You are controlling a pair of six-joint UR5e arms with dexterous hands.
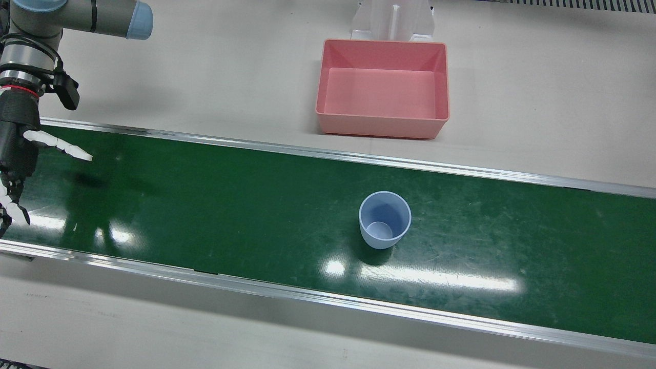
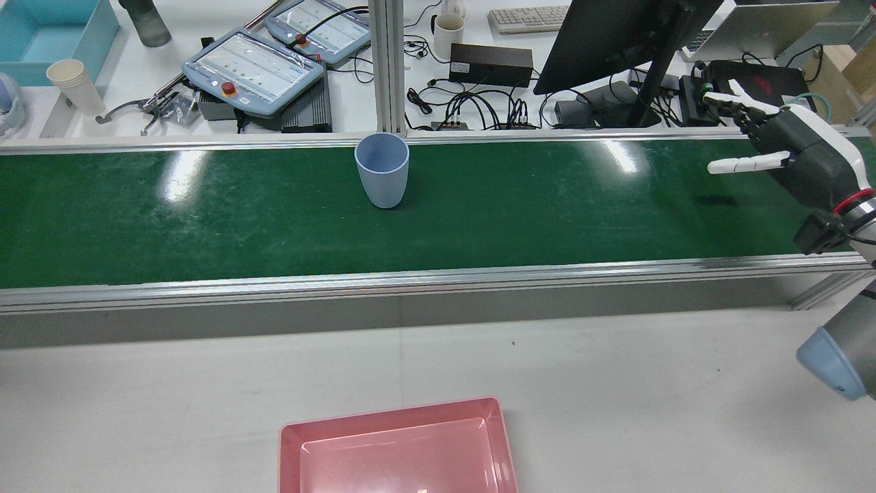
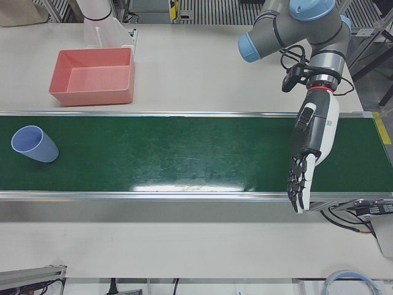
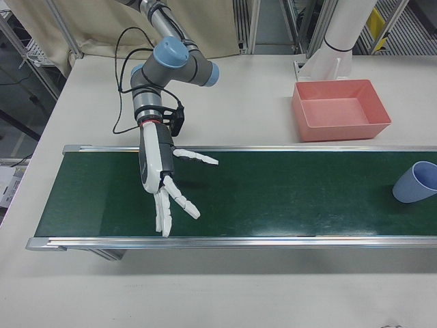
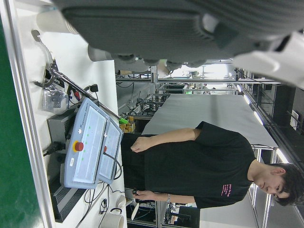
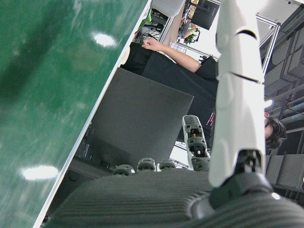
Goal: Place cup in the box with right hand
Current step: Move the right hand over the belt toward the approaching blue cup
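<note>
1. Far left of the front view: the right hand (image 1: pixel 18 148) hovers over the left end of the green conveyor belt (image 1: pixel 215 205), fingers (image 1: pixel 66 148) spread wide apart and closed on nothing.
2. In the right-front view that same hand hangs palm-down above the belt, one finger jutting sideways and the rest fanned toward the belt's near rail.
3. Middle of the belt: the blue cup (image 1: pixel 384 219) stands upright, mouth open to the ceiling, well apart from the right hand and touched by nothing.
4. Beyond the belt's far rail, on the pale table (image 1: pixel 538 92), sits the pink box (image 1: pixel 383 88). It lies across the rail from the cup, a little left of it.
5. Out at the other end, the left-front view catches the left hand (image 3: pixel 310 153) hanging over the belt's right end, fingers pointing down toward the near rail, stretched out and loosely apart, holding nothing.
6. The left hand view shows a person in a black shirt standing behind a teach pendant (image 5: pixel 90 147).
</note>
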